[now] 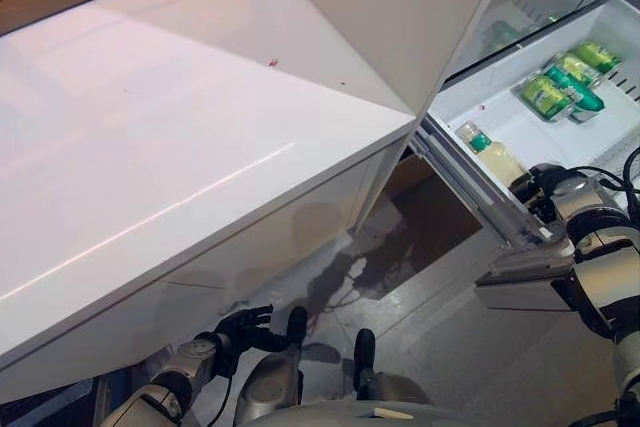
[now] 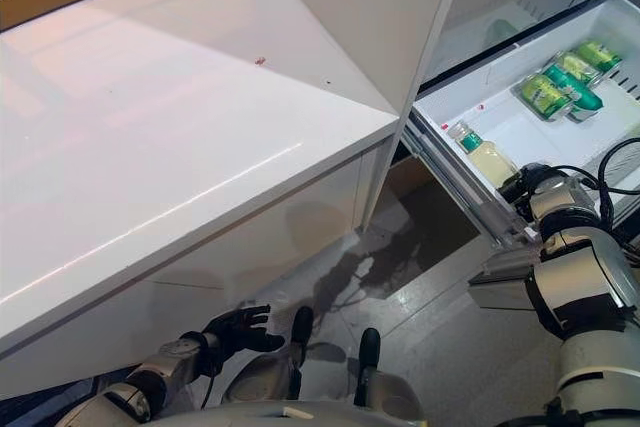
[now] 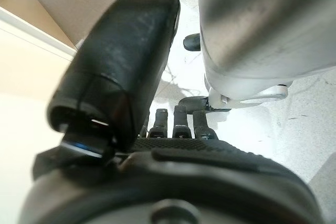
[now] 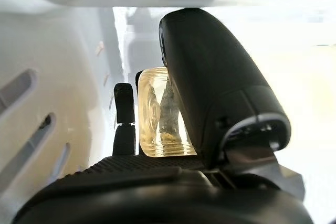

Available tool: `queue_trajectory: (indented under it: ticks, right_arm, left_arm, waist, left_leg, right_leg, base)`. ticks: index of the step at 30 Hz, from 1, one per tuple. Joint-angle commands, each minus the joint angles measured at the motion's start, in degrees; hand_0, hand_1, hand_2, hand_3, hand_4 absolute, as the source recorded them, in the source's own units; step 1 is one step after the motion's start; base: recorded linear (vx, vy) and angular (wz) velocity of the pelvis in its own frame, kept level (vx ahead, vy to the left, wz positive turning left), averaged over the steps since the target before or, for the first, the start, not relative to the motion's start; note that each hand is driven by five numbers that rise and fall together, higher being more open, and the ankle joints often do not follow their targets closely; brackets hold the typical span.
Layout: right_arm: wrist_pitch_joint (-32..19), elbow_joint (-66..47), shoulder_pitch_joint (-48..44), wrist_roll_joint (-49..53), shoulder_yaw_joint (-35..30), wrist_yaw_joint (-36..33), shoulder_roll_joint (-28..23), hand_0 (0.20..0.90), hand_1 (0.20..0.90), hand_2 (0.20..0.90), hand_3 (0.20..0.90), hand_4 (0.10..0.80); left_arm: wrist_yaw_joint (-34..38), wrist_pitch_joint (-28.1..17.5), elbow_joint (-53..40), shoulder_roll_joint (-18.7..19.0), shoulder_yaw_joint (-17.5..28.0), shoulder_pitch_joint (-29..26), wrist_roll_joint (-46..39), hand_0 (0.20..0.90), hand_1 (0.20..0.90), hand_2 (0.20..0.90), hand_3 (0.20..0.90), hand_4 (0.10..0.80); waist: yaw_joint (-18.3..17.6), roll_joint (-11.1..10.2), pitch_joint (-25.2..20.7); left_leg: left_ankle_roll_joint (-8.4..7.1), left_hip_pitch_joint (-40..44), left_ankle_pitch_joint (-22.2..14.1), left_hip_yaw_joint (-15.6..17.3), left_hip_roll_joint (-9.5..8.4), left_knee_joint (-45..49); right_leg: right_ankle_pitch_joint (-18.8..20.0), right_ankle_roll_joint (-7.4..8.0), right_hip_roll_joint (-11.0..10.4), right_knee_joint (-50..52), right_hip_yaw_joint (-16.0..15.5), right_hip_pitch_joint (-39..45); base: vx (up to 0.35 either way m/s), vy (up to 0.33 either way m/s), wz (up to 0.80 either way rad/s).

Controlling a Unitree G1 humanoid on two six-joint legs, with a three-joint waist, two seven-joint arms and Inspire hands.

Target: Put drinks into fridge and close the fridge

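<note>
A clear bottle (image 1: 497, 155) with a green cap and pale yellow drink lies in the open white fridge drawer (image 1: 462, 97) at the right. My right hand (image 1: 543, 187) is at the bottle's base inside the drawer. In the right wrist view the bottle (image 4: 157, 114) sits between my thumb (image 4: 210, 77) and fingers (image 4: 124, 114), which pinch it. Green cans (image 1: 565, 82) lie together farther back in the drawer. My left hand (image 1: 245, 327) hangs low at the lower left with relaxed fingers, holding nothing; it also shows in the left wrist view (image 3: 173, 129).
A broad white cabinet top (image 1: 180, 147) spans the left and centre. A white panel (image 1: 380, 7) rises above the drawer. The drawer's front rail (image 1: 480, 207) juts toward me. Grey floor (image 1: 420, 287) lies below.
</note>
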Motion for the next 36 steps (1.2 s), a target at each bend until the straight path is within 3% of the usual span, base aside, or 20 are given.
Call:
queue_trajectory:
  ticks: [1, 6, 7, 8, 9, 11, 13, 14, 15, 25, 31, 36]
  right_arm:
    - [0.12, -1.19, -11.12, -2.4, 5.66, 0.44, -5.22, 0.3, 0.3, 0.3, 0.2, 0.1]
    - [1.25, -0.53, -12.53, -8.61, 8.16, 1.82, -5.11, 0.302, 0.302, 0.302, 0.203, 0.103]
    - [1.52, -0.46, -12.87, -9.05, 8.7, 2.28, -5.01, 0.382, 0.382, 0.382, 0.296, 0.196]
    - [1.64, -0.44, -12.99, -9.02, 8.89, 2.45, -4.95, 0.425, 0.425, 0.425, 0.345, 0.245]
    - [1.85, -0.41, -13.18, -8.71, 9.24, 2.93, -4.81, 0.519, 0.519, 0.519, 0.455, 0.355]
    - [2.63, -0.4, -13.43, -8.26, 9.38, 3.11, -4.17, 0.559, 0.559, 0.559, 0.502, 0.402]
    - [3.21, -0.24, -13.67, -7.91, 9.23, 2.98, -3.71, 0.665, 0.665, 0.665, 0.625, 0.525]
    - [3.32, 0.0, -13.52, -7.67, 9.07, 2.99, -3.58, 0.848, 0.848, 0.848, 0.84, 0.74]
    - [3.53, 0.33, -13.47, -7.48, 8.8, 2.84, -3.45, 0.9, 0.9, 0.9, 0.9, 0.8]
    - [2.01, 0.95, -13.48, -3.86, 7.54, 1.5, -2.5, 0.9, 0.9, 0.9, 0.9, 0.8]
    - [-1.44, -4.5, -13.45, -0.35, 7.34, 0.58, -3.83, 0.9, 0.9, 0.9, 0.9, 0.8]
    - [-2.2, -16.83, -11.21, -1.16, 6.05, -1.14, -8.56, 0.9, 0.9, 0.9, 0.9, 0.8]
  left_arm:
    - [-2.01, -3.1, 1.28, -0.26, -0.61, -1.36, 1.13, 0.9, 0.9, 0.9, 0.9, 0.8]
    - [-2.0, -3.96, -0.04, -0.22, -0.92, -1.47, 0.24, 0.9, 0.9, 0.9, 0.9, 0.8]
    - [-1.8, -3.98, -0.37, -0.17, -0.98, -1.61, 0.14, 0.9, 0.9, 0.9, 0.9, 0.8]
    - [-1.67, -4.0, -0.49, -0.16, -1.04, -1.68, 0.07, 0.9, 0.9, 0.9, 0.9, 0.8]
    - [-1.45, -3.98, -0.64, -0.14, -1.02, -1.86, 0.1, 0.9, 0.9, 0.9, 0.9, 0.8]
    - [-1.04, -3.81, -0.92, -0.08, -1.08, -2.19, -0.01, 0.9, 0.9, 0.9, 0.9, 0.8]
    - [-1.04, -3.82, -1.16, 0.15, -1.12, -2.53, -0.05, 0.9, 0.9, 0.9, 0.9, 0.8]
    - [-0.85, -3.82, -1.32, 0.18, -1.12, -2.61, -0.14, 0.9, 0.9, 0.9, 0.9, 0.8]
    - [-0.84, -3.91, -1.45, 0.19, -1.05, -2.63, -0.08, 0.9, 0.9, 0.9, 0.9, 0.8]
    - [-0.91, -4.26, -1.95, 0.2, -0.94, -3.31, -0.71, 0.9, 0.9, 0.9, 0.9, 0.8]
    - [-0.69, -3.8, -2.64, 0.46, -0.71, -2.57, -0.13, 0.9, 0.9, 0.9, 0.9, 0.8]
    - [0.75, -3.08, -3.54, 0.49, 0.37, -0.49, 0.96, 0.9, 0.9, 0.9, 0.9, 0.8]
  waist:
    - [1.23, -0.62, -0.76]
    - [1.77, -0.08, 0.17]
    - [1.85, 0.05, 0.33]
    - [1.88, 0.1, 0.42]
    - [1.96, 0.21, 0.57]
    - [2.08, 0.41, 0.81]
    - [2.2, 0.77, 1.26]
    - [2.26, 1.0, 1.49]
    - [2.31, 1.23, 1.72]
    - [1.82, 2.33, 2.87]
    - [0.65, 1.13, 1.55]
    - [-1.41, -0.94, -0.97]
  left_leg:
    - [1.74, -0.59, -3.79, 2.22, -0.83, 0.52]
    - [1.5, -1.72, -3.5, 1.5, -1.11, 0.86]
    - [1.47, -1.91, -3.44, 1.41, -1.16, 0.92]
    - [1.45, -1.97, -3.41, 1.38, -1.17, 0.95]
    - [1.41, -2.2, -3.31, 1.25, -1.22, 1.01]
    - [1.36, -2.5, -3.18, 1.05, -1.31, 1.16]
    - [1.35, -2.9, -3.12, 0.92, -1.47, 1.45]
    - [1.31, -3.21, -3.11, 0.81, -1.54, 1.7]
    - [1.28, -3.44, -3.05, 0.72, -1.6, 1.83]
    - [1.17, -4.52, -2.89, 1.04, -1.8, 2.22]
    - [1.04, -3.29, -3.1, 2.34, -1.41, 1.55]
    - [1.03, -1.23, -3.8, 4.06, -0.89, 0.92]
  right_leg:
    - [3.57, 0.37, 0.12, 1.4, 1.3, -3.71]
    - [3.48, 0.18, 0.11, 1.59, 0.81, -4.47]
    - [3.46, 0.15, 0.08, 1.67, 0.67, -4.64]
    - [3.46, 0.13, 0.06, 1.72, 0.61, -4.69]
    - [3.44, 0.09, 0.03, 1.8, 0.48, -4.86]
    - [3.36, 0.01, -0.05, 1.98, 0.25, -5.06]
    - [3.25, -0.08, -0.16, 2.24, 0.04, -5.33]
    - [3.18, -0.13, -0.22, 2.4, -0.09, -5.54]
    - [3.19, -0.16, -0.27, 2.49, -0.17, -5.71]
    - [3.26, -0.36, -0.31, 2.9, -0.42, -7.01]
    - [3.19, -0.28, 0.12, 3.1, 0.52, -6.77]
    - [2.89, -0.15, 0.66, 3.32, 1.91, -5.88]
  base:
    - [-0.055, -0.046, -0.01]
    - [-0.025, -0.033, 0.04]
    - [-0.023, -0.025, 0.07]
    - [-0.015, -0.022, 0.04]
    - [0.0, 0.0, 0.0]
    - [-0.002, -0.014, 0.02]
    - [-0.007, -0.021, 0.04]
    - [-0.004, -0.018, 0.03]
    - [-0.006, -0.019, 0.04]
    - [-0.012, 0.0, 0.05]
    - [0.004, 0.041, -0.04]
    - [0.021, 0.055, -0.19]
